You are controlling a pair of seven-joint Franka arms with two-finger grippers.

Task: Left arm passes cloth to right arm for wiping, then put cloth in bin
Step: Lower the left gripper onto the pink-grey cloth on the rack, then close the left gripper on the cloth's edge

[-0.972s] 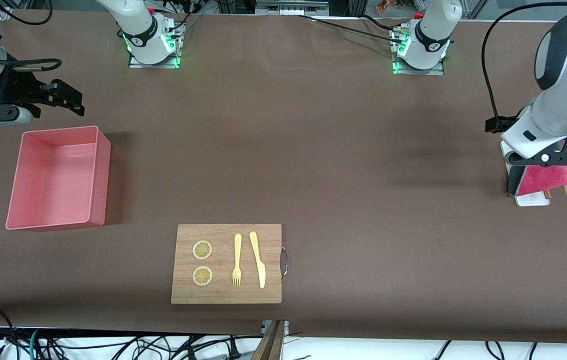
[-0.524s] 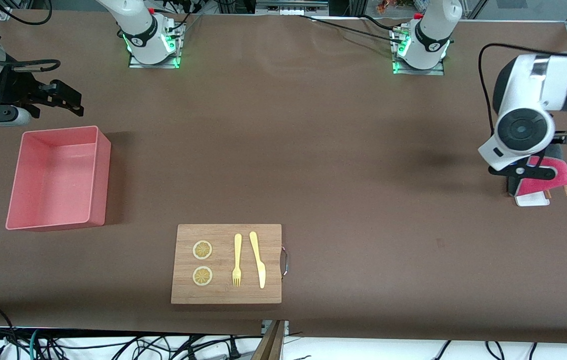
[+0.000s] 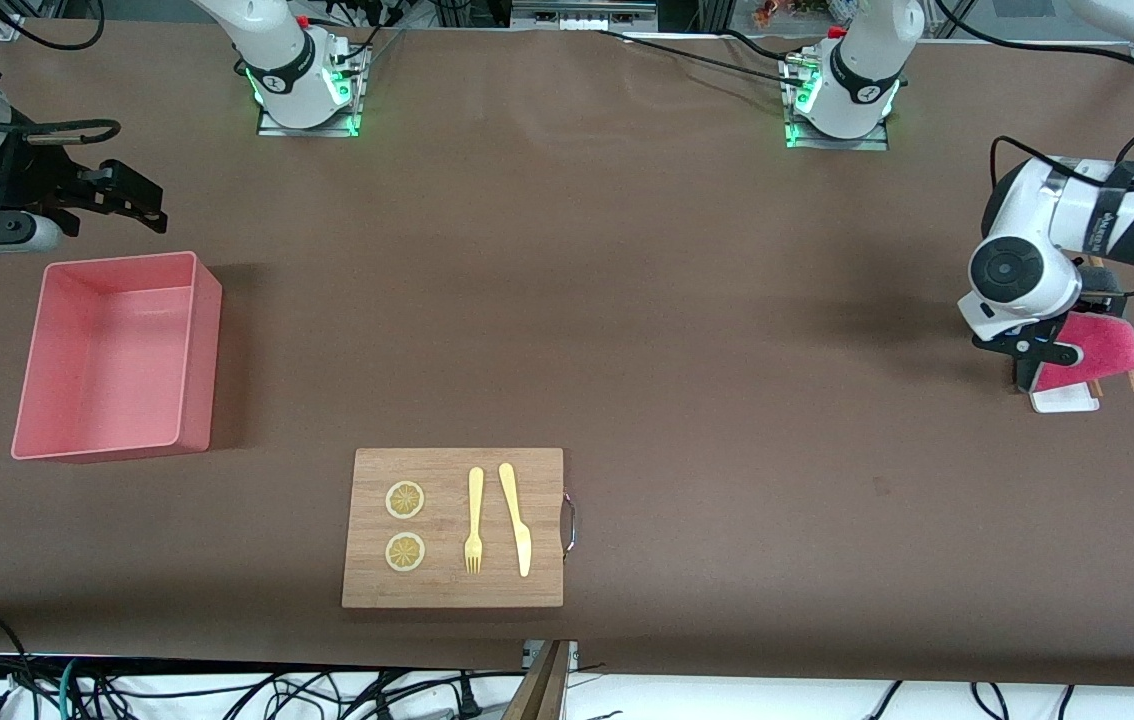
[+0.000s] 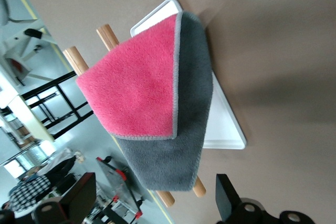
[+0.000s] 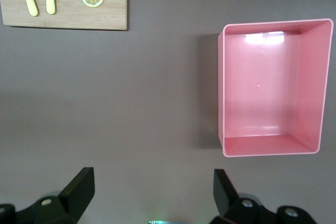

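The cloth [image 3: 1097, 348], magenta-pink on one face and grey on the other, hangs folded over a small wooden rack at the left arm's end of the table. In the left wrist view the cloth [image 4: 149, 98] fills the middle. My left gripper [image 3: 1067, 330] is open and coming down toward it, its fingers still short of the cloth. The salmon-pink bin [image 3: 197, 300] stands empty at the right arm's end. My right gripper [image 3: 132, 195] hovers open and empty beside the bin [image 5: 220, 87], over bare table.
A narrow white tray [image 3: 1065, 400] lies under the rack, whose wooden dowels [image 4: 107, 35] stick out past the cloth. A wooden board [image 3: 457, 590] near the front camera carries two lemon slices [image 3: 405, 500], a yellow fork [image 3: 474, 520] and a knife [image 3: 517, 520].
The left arm's wrist has swung round and come down closer to the cloth on the rack. The right arm has not moved.
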